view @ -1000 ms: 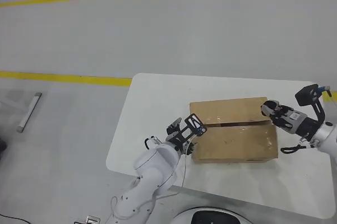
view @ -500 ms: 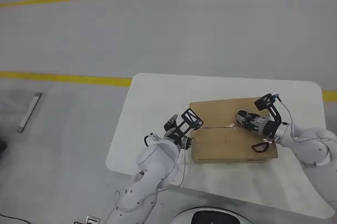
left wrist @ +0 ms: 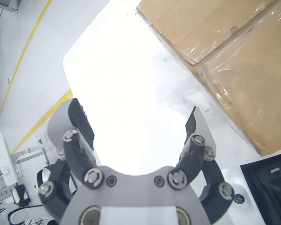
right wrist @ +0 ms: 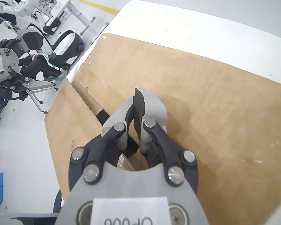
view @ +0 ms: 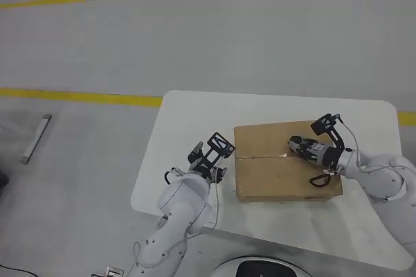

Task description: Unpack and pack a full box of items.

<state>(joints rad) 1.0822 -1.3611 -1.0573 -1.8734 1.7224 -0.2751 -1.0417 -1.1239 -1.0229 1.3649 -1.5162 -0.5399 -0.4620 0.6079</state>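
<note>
- Right gripper [right wrist: 135, 105] — fingers pressed together, gripping nothing — sits on the box [right wrist: 201, 90], at its centre seam [view: 263, 158].
- Left gripper [left wrist: 135, 118] — fingers spread wide, empty — hovers just beside the box's end.
- The box rests on the table [view: 194, 118].
- Handling, as judged: stiff cardboard, slick tape, probably heavy. Grip a flap's seam edge.
</note>
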